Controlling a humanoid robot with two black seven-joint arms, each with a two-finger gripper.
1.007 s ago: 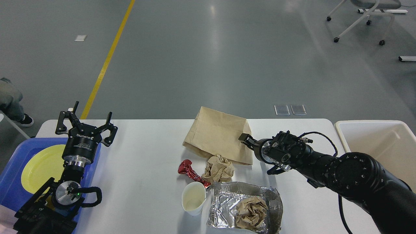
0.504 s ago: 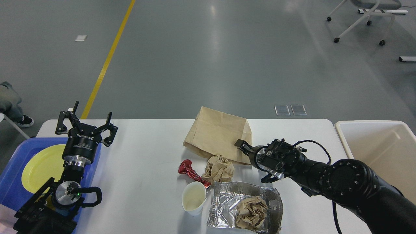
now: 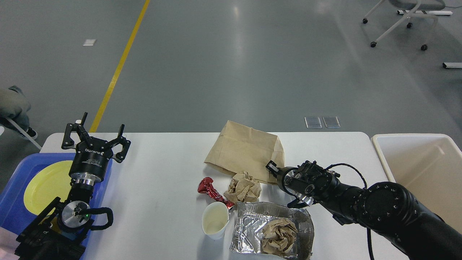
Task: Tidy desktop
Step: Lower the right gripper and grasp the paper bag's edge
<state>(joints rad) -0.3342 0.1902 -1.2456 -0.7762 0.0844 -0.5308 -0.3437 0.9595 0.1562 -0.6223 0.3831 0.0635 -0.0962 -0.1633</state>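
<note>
Two grippers in view. Right gripper [image 3: 279, 187] lower and nearer than a moment ago, now at the near right corner of the brown paper bag [image 3: 245, 151]. Bag nudged a little to the right, so likely about to be picked up for the cream bin [image 3: 422, 162]. Fingers closed together on the bag edge, gripping it. Left gripper [image 3: 94, 139] unmoved, spread wide and empty over the blue tray [image 3: 18, 202]. White tabletop [image 3: 162, 173] wide under everything, still messy: red wrapper [image 3: 211, 189], paper ball [image 3: 244, 187], paper cup [image 3: 215, 219].
</note>
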